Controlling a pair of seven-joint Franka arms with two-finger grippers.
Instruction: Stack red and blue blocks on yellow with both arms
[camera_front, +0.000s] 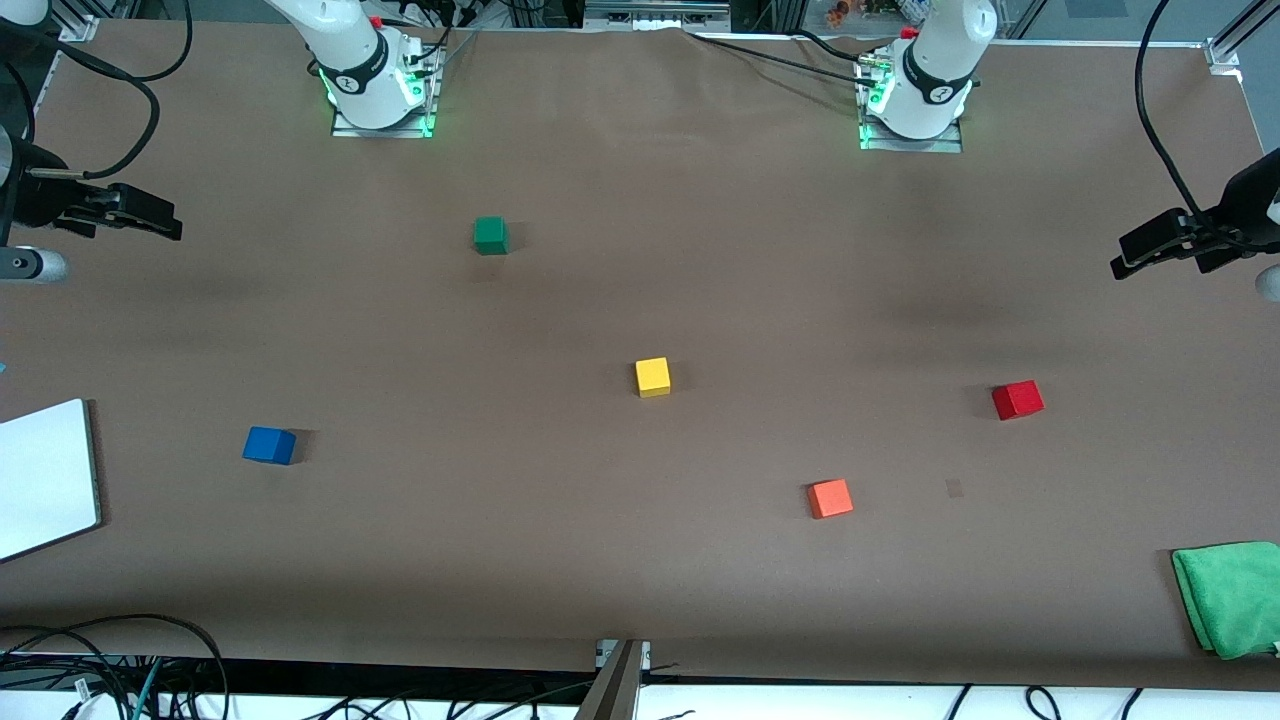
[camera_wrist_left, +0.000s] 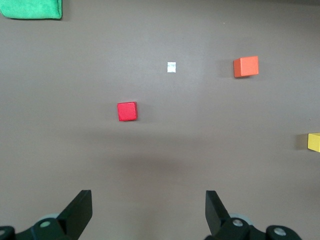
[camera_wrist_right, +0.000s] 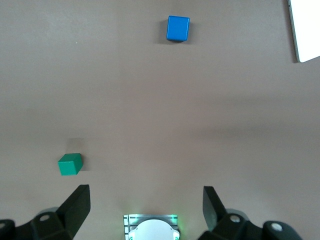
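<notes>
Nothing stacked yet. Small matte yellow cube (camera_front: 653, 377) mid-frame on brown counter (camera_front: 640, 560); deep red cube (camera_front: 1018, 400) right of centre, bright blue cube (camera_front: 269, 445) lower left. Left gripper (camera_front: 1150, 250) at right edge, right gripper (camera_front: 140, 213) at left edge, both spread wide, empty. Advice: descend squarely over red cube, avoid the orange-red cube (camera_front: 830, 498)

Left gripper (camera_wrist_left: 147, 212), right gripper (camera_wrist_right: 145, 210): raised at table ends, fingers spread wide, empty.

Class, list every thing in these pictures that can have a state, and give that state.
Red block: alone on table, unstacked.
Blue block: alone, unstacked.
Yellow block: bare, nothing on it.
Left gripper: open, empty, waiting.
Right gripper: open, empty, waiting.
Green cloth: folded.
</notes>
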